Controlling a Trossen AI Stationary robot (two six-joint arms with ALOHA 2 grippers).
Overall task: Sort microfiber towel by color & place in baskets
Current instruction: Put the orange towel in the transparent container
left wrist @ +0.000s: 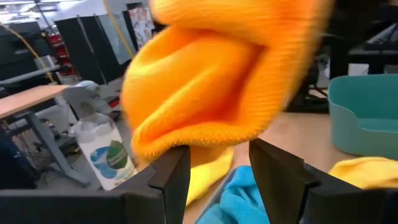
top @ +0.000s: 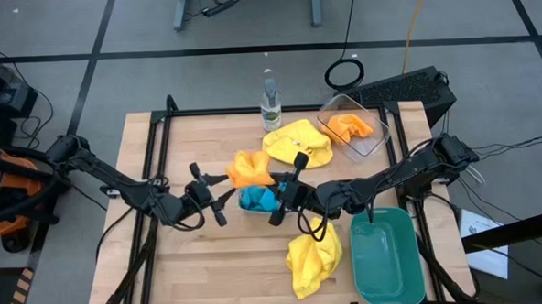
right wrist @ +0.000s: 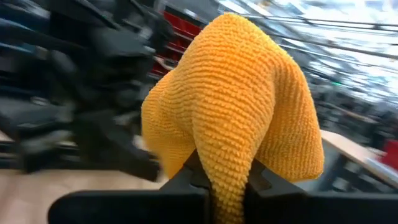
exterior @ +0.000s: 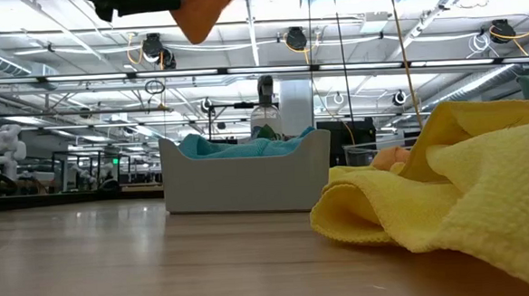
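**Orange cloth held at table centre**

High view: we see the right gripper [top: 285, 190] and left gripper [top: 216, 196] flanking an orange cloth [top: 249, 168] above the pale bin [top: 258, 206] with blue cloth [top: 260, 198]. The green bin [top: 386, 253] sits near right, the clear bin [top: 369, 140] far right.

Low view: a yellow cloth [exterior: 466, 178] lies nearest.

Left wrist view: fingers [left wrist: 176, 175] spread, empty.

Right wrist view: fingers pinch the orange cloth [right wrist: 239, 106].
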